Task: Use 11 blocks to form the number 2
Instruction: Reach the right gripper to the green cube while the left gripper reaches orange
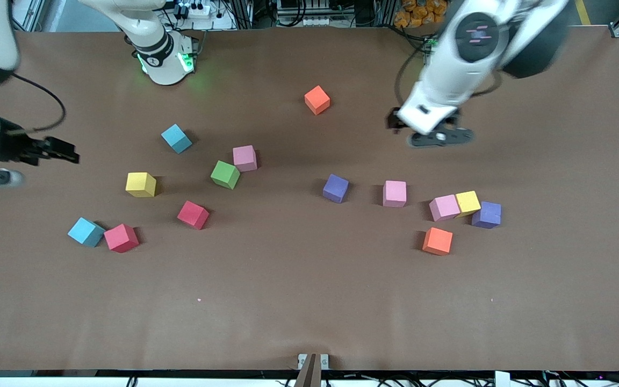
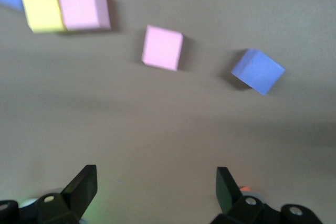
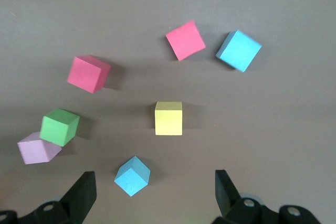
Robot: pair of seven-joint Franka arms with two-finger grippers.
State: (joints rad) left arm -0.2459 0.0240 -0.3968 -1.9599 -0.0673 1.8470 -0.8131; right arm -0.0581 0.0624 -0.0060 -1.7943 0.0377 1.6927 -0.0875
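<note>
The blocks (image 1: 336, 188) lie scattered across the table (image 1: 309, 301), no figure begun. Both claws hang released and empty: the left gripper (image 1: 432, 130) above bare table near the pink block (image 1: 395, 193), the right gripper (image 1: 46, 153) at its table end. Touching cubes, like the pink and yellow pair (image 1: 455, 206), could get nudged during a pick.

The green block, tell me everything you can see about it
The green block is a small matte cube that looks like foam, plain green with no markings. It rests flat on the brown table, turned at an angle so one corner points toward the front camera. One of its corners meets, or nearly meets, a pink block that lies just farther from the front camera; the right wrist view shows the two overlapping. Nothing holds it, and neither gripper is over it.
</note>
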